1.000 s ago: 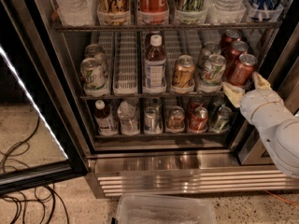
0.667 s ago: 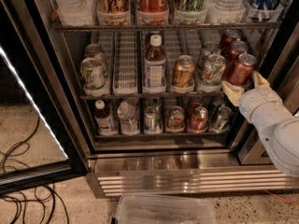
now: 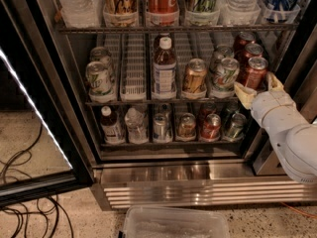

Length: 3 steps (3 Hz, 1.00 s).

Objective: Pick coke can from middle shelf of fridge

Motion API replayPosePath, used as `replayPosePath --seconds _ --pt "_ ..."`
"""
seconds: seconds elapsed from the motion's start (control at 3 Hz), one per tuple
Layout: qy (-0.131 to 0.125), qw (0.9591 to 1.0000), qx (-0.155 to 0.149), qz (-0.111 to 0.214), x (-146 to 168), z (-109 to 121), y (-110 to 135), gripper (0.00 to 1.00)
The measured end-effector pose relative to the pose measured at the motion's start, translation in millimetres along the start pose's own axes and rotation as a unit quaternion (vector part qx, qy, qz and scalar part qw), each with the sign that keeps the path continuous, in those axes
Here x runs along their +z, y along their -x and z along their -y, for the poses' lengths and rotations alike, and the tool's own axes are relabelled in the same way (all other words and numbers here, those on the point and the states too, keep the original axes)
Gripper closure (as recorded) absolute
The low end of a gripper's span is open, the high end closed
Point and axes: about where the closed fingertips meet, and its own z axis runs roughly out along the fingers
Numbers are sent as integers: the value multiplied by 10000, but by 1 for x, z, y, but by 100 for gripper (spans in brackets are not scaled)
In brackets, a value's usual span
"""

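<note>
The coke can (image 3: pixel 253 71), red with a silver top, stands at the front of the far-right lane on the middle shelf (image 3: pixel 148 102) of the fridge (image 3: pixel 198 187). Two more red cans (image 3: pixel 251 50) stand in line behind it. My gripper (image 3: pixel 257 88), white and padded, reaches in from the right at the height of the can's base. It is open, with one finger (image 3: pixel 242 94) left of the can and the other (image 3: pixel 273 81) right of it. It holds nothing.
On the same shelf stand a green-and-white can (image 3: pixel 225 74), a gold-brown can (image 3: pixel 194 76), a bottle (image 3: pixel 164 68), an empty lane tray (image 3: pixel 133 68) and more green-and-white cans (image 3: pixel 99 78). The glass door (image 3: pixel 34 108) hangs open at left. A plastic bin (image 3: pixel 173 224) and cables (image 3: pixel 25 182) lie on the floor.
My gripper has edged slightly up and left, closer around the base of the coke can. The can has shifted slightly left, and the other drinks have not moved.
</note>
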Motion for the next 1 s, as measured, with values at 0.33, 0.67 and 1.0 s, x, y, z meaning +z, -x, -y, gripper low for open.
replayPosePath --seconds 0.33,0.67,1.0 --pt "-45 10000 10 22 2 3 1 38" --pt "-172 9998 33 24 7 13 -1 39" --pt "-292 9996 38 5 10 23 -2 39"
